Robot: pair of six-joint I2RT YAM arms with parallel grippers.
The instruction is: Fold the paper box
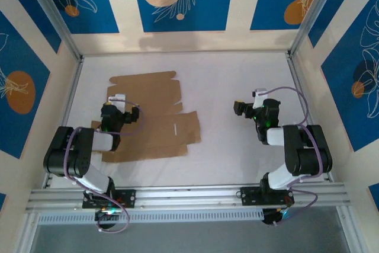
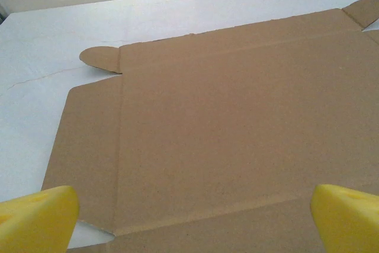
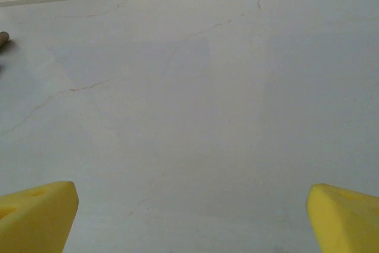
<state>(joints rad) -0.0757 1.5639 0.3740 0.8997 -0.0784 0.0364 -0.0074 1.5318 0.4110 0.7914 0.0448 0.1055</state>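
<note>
The paper box (image 1: 155, 111) lies flat and unfolded on the left half of the white table, a brown die-cut sheet with flaps and tabs. My left gripper (image 1: 117, 100) hovers over the sheet's left part and stands open. In the left wrist view its yellow fingertips (image 2: 38, 217) sit wide apart in the bottom corners, and the creased cardboard (image 2: 225, 122) stretches out ahead with nothing between them. My right gripper (image 1: 259, 96) is over bare table on the right, well away from the sheet. It is open too, with its yellow fingertips (image 3: 35, 214) spread above the white surface.
The white table (image 1: 237, 158) is walled on three sides by blue-and-cream panels, with aluminium posts (image 1: 56, 22) at the back corners. A metal rail (image 1: 189, 197) runs along the near edge at the arm bases. Fine cracks mark the tabletop (image 3: 195, 34).
</note>
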